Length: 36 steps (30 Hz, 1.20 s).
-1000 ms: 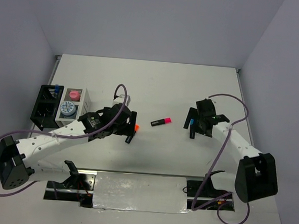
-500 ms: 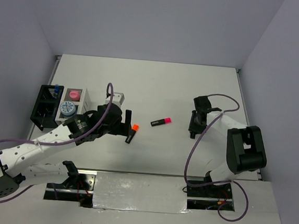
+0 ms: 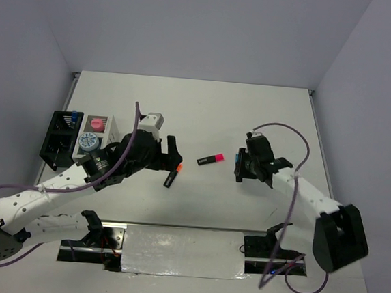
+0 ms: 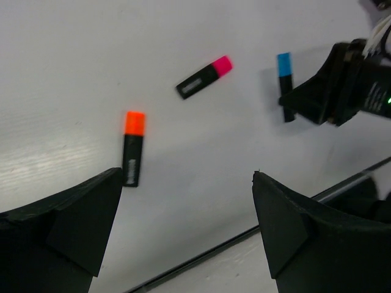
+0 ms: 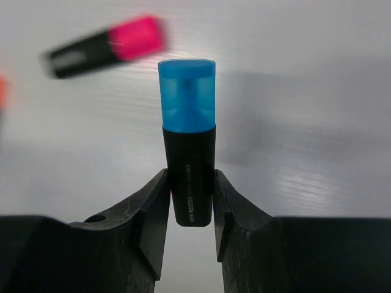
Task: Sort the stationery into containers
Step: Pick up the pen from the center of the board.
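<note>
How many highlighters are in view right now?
3: orange-capped highlighter on the table by the left gripper, pink-capped highlighter lying mid-table, blue-capped highlighter clamped in the right gripper. Others may sit hidden inside the organisers.

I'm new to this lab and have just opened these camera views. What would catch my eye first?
The blue-capped highlighter stands out, clamped between the fingers of the right gripper at the right half of the white table. An orange-capped highlighter and a pink-capped highlighter lie loose mid-table, in front of the open left gripper.
</note>
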### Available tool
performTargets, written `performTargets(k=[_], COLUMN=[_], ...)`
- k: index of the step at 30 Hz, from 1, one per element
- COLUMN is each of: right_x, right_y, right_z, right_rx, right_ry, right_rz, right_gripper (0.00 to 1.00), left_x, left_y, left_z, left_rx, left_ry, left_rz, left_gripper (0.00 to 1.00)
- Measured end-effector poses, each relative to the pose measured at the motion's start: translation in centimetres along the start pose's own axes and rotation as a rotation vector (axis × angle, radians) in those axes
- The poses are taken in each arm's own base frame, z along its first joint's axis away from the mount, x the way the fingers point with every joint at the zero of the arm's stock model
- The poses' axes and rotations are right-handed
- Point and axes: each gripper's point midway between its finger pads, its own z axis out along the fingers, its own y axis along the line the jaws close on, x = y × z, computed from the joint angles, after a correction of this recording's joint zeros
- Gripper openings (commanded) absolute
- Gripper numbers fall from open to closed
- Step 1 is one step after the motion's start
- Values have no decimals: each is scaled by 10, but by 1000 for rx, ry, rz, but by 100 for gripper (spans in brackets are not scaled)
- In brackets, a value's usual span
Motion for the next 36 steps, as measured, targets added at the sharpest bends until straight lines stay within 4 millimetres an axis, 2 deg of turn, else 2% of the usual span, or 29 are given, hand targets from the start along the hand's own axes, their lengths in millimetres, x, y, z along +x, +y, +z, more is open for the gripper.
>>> performTargets(k=[4, 6, 10, 14, 19, 26, 28, 30, 31, 32, 33, 35, 36], right_x=[-25, -30, -24, -15, -6, -10, -11, -12, -12, -12, -13, -13, -12], right_y=[61, 91, 122, 137, 150, 165, 167, 169, 170, 172, 174, 177, 178], right_z=[-59, -92, -129, -141, -139, -151, -153, -154, -155, -155, -156, -157, -155], right_rx=[-238, -387, -546, -605, -617, -632, -633, -631, -631, -633, -635, -638, -634], right_ry=[-228, -324, -385, -379, -341, -364, -371, -376, -377, -378, -379, -376, -373], right_rz=[-60, -73, -99, -124, -153, -157, -157, -159, -160, -162, -165, -170, -173], right_gripper=[0, 0, 0, 0, 0, 0, 0, 0, 0, 0, 0, 0, 0], left_x=[-27, -41, -51, -50, -48, -43, -40, -36, -34, -33, -32, -31, -31], left_y=[-39, -59, -83, -94, -103, -106, -105, -105, -105, -105, -105, -106, -108], left_z=[-1, -2, 0, 6, 12, 23, 28, 33, 35, 37, 38, 40, 40], left_rx=[164, 250, 342, 382, 415, 414, 405, 396, 392, 390, 389, 394, 403], left_ry=[-89, -128, -138, -120, -106, -85, -72, -59, -53, -47, -42, -37, -37], left_rz=[-69, -105, -132, -133, -134, -151, -152, -153, -156, -165, -166, -171, -173], left_gripper=[99, 98, 95, 95, 90, 86, 74, 68, 57, 53, 41, 25, 10])
